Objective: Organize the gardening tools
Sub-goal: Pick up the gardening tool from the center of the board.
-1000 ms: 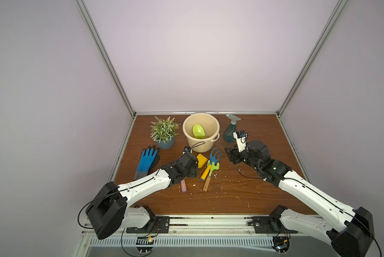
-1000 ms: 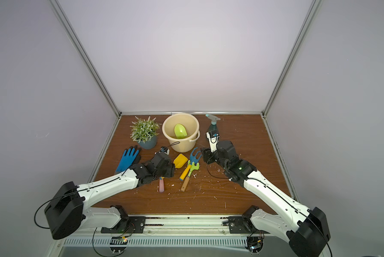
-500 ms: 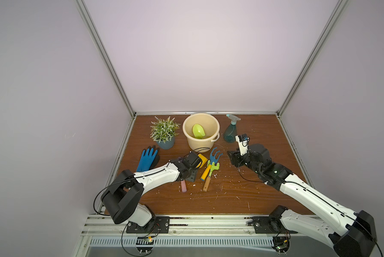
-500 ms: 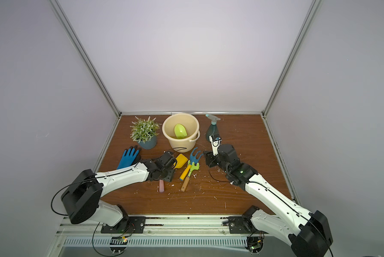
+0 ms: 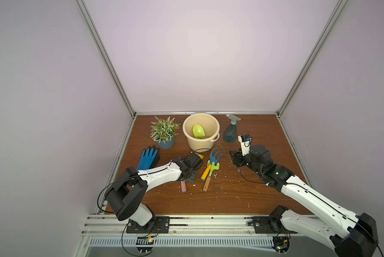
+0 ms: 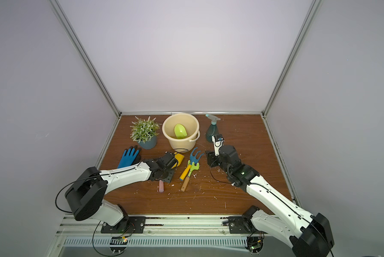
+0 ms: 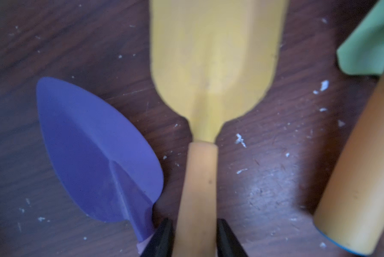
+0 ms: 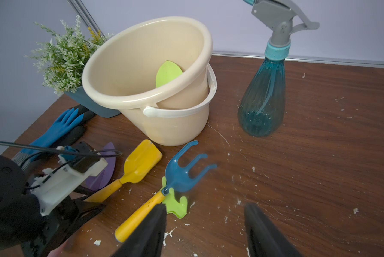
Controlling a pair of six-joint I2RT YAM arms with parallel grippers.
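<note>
My left gripper (image 7: 194, 222) is shut on the orange handle of the yellow trowel (image 7: 213, 55), one black jaw against each side. The trowel lies flat on the table. Beside it lies the purple trowel (image 7: 93, 151), its pink handle (image 5: 183, 186) showing below my wrist. The blue rake (image 5: 215, 155) and the lime-green rake (image 5: 214, 166) lie overlapped to the right. My right gripper (image 8: 205, 208) hovers open over bare wood beside them, holding nothing. The teal spray bottle (image 5: 230, 133) stands upright at the back. A lime-green trowel (image 5: 198, 131) rests inside the cream bucket (image 5: 197, 144).
A potted plant (image 5: 164, 133) stands left of the bucket, with a blue-and-grey glove (image 5: 147, 159) lying in front of it near the left wall. White crumbs are scattered on the wooden table (image 5: 264, 189). Walls close in the table on three sides.
My left wrist has come down onto the yellow trowel, and its jaws have closed on the handle. The right arm has drifted slightly right and stays open.
</note>
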